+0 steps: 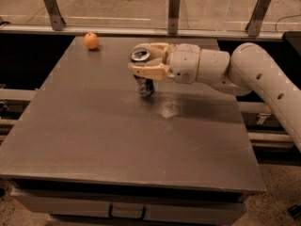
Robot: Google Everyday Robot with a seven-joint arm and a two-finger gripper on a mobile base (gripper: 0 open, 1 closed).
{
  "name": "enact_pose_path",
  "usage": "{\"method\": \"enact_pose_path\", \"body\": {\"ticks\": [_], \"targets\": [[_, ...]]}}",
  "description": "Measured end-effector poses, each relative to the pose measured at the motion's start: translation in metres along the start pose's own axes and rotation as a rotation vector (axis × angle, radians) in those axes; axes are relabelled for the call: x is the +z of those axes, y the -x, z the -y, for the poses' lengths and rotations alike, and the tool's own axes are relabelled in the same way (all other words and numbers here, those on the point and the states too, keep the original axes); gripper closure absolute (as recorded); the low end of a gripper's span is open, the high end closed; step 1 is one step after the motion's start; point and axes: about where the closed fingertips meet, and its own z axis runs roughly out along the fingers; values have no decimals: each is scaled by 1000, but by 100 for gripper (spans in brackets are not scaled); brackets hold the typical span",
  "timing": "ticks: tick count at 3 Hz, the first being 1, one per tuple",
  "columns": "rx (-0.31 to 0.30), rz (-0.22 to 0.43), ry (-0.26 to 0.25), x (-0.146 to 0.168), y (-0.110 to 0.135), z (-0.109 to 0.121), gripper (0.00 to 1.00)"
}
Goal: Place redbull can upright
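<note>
The redbull can (144, 85) stands roughly upright in the middle of the grey table (94, 135), its silver top (140, 55) showing between the fingers and its base at or just above the tabletop. My gripper (145, 63) reaches in from the right and is opening around the can's upper part. The cream fingers (146, 71) hide the can's middle.
An orange fruit (91, 41) lies at the table's far left corner. A railing with metal posts (174, 11) runs behind the table. My white arm (254, 74) spans the table's right side. The table's front edge is near the bottom.
</note>
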Motion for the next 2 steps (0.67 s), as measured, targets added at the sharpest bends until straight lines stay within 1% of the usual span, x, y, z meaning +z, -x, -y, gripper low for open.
{"method": "enact_pose_path", "body": {"ticks": [2], "targets": [[19,2,-1,-5,-9,-6,12]]}}
